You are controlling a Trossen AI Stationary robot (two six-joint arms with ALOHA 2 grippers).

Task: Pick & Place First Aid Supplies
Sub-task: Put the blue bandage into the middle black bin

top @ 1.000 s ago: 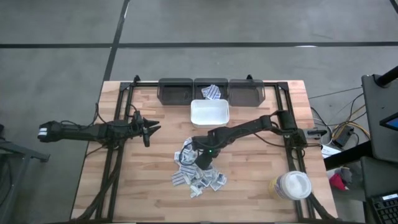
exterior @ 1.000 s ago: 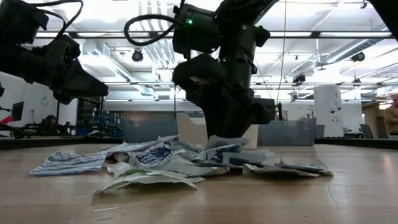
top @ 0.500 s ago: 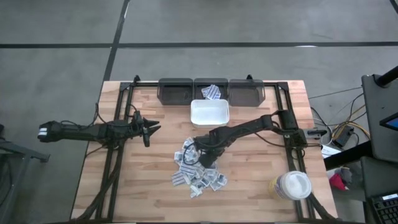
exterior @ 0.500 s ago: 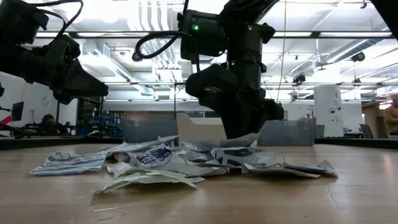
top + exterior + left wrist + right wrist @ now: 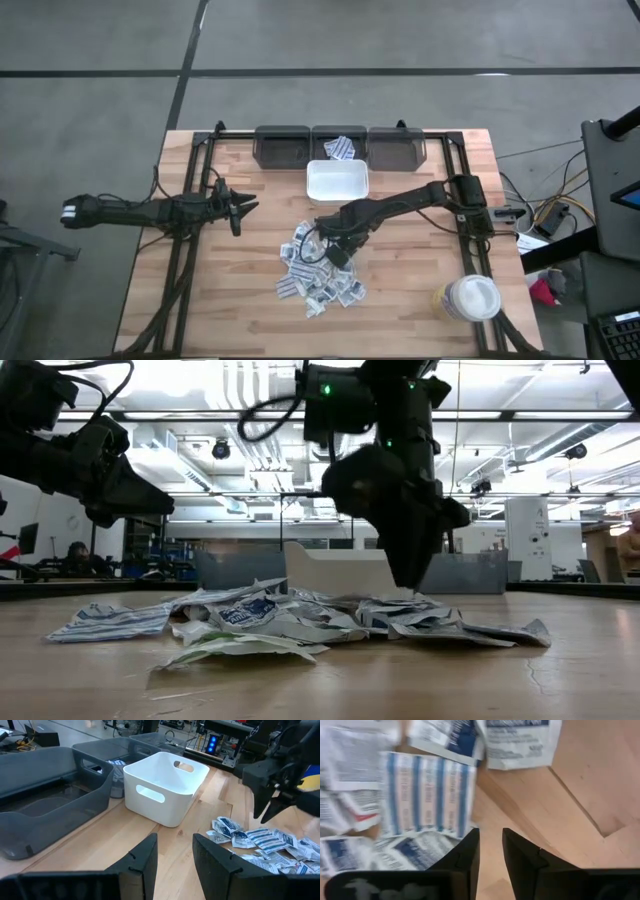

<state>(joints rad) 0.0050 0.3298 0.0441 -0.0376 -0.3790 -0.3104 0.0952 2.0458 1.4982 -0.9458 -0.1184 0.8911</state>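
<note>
The first aid supplies lie in a loose pile of small white and blue sachets (image 5: 318, 278) (image 5: 290, 622) on the wooden table, and a few more sit in the middle grey bin (image 5: 341, 146). My right gripper (image 5: 340, 260) (image 5: 412, 582) (image 5: 491, 831) points down just above the pile's right edge. Its fingers stand a narrow gap apart, with bare wood showing between them. A blue-striped sachet (image 5: 427, 795) lies flat beside one finger. My left gripper (image 5: 245, 207) (image 5: 175, 839) waits open at the table's left, clear of everything.
A white bin (image 5: 310, 186) (image 5: 155, 802) stands just beyond the pile, with three grey bins (image 5: 283, 148) in a row at the far edge. A white round lidded tub (image 5: 470, 298) sits at the near right corner. Bare wood lies to the left and right of the pile.
My right gripper has risen out of the pile and drifted toward the table's right edge. The sachets at the pile's right end were stirred: one edge lifted with the fingers, then settled flat again, lying a little farther right.
</note>
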